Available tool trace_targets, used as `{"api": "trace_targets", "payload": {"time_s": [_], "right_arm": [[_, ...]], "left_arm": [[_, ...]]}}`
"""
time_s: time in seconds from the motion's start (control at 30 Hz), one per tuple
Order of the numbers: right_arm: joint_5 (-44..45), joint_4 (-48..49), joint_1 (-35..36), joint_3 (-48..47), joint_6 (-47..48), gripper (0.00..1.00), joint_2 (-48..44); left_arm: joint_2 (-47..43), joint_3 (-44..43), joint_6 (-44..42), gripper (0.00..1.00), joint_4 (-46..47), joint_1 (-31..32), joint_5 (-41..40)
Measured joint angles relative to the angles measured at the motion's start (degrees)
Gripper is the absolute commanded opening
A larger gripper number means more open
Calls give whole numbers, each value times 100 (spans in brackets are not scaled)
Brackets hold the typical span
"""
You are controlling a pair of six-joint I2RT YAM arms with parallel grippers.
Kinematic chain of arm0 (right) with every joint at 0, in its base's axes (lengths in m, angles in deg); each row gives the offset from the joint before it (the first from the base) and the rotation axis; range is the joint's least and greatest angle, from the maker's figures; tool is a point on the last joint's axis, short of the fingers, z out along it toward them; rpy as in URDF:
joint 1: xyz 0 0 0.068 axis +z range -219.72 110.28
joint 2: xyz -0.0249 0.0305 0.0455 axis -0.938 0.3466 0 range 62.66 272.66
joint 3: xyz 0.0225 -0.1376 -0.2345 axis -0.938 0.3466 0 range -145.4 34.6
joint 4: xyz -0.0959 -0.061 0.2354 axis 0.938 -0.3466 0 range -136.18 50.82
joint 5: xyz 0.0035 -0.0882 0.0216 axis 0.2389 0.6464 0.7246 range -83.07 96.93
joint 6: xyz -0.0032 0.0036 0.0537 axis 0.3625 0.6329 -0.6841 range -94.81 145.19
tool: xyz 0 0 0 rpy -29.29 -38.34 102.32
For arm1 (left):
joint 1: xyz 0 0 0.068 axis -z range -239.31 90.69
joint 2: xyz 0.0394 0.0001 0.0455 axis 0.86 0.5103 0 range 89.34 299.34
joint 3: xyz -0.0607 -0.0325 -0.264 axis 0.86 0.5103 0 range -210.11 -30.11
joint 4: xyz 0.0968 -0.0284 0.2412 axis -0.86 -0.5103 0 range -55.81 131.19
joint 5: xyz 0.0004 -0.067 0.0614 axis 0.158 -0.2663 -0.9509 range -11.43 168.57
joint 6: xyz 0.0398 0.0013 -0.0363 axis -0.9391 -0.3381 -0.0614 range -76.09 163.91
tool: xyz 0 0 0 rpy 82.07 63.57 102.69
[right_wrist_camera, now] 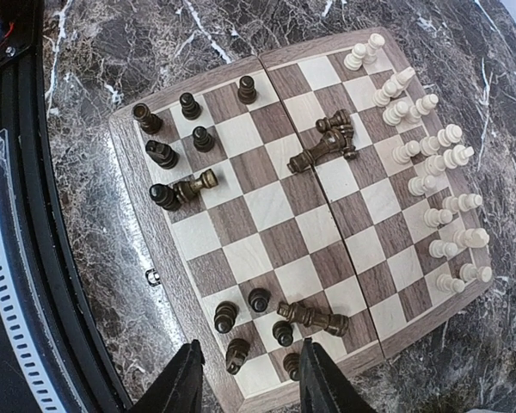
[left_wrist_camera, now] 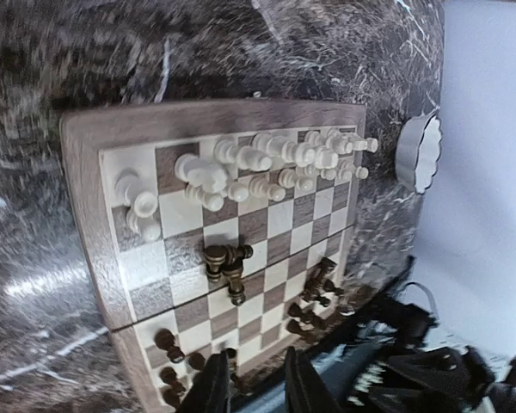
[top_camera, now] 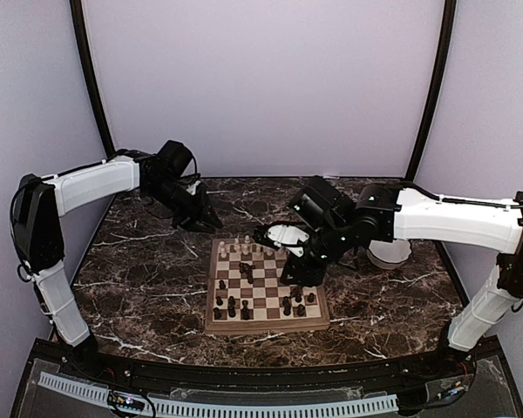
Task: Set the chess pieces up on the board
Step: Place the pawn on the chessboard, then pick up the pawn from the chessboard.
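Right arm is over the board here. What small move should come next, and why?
Probably lower the open right gripper onto the toppled dark pieces lying just beyond its fingertips, near the board's edge, to grasp one and stand it up. The cream pieces mostly stand in rows, while several dark ones lie on their sides.

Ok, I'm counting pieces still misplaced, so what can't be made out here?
Top external: the right arm covers the board's far right corner and the top edge of the white bowl. The chess pieces are too small to identify.
Left wrist: the left gripper hides part of the near dark row, and the marble tabletop is blurred.
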Motion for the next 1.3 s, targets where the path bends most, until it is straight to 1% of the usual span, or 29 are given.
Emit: {"api": "trace_targets", "payload": {"time_s": [0.1, 0.2, 0.33, 0.5, 0.67, 0.93, 1.13, 1.3], "right_arm": [[26, -94, -9, -90, -2, 40, -2], [92, -120, -9, -157, -31, 40, -2], [192, -125, -22, -127, -162, 40, -74], [219, -114, -76, 164, -369, 40, -496], [225, -111, -92, 188, -463, 40, -566], [245, -103, -94, 199, -562, 40, -566], [269, -107, -96, 321, -584, 40, -566], [282, -107, -105, 330, -579, 40, -566]], "left_arm": [[-68, -511, -1025, 24, -323, 485, -1058], [-122, -358, -1696, 26, -466, 999, -1801], [-116, 153, -2181, 27, -586, 1416, -2413], [-109, 389, -2387, 27, -667, 1526, -2828], [-37, 431, -2463, 28, -664, 1532, -2929], [203, 485, -2487, 28, -601, 1637, -2682], [326, 483, -2487, 24, -575, 1716, -2590], [461, 483, -2490, 17, -568, 1725, -2551]]}}
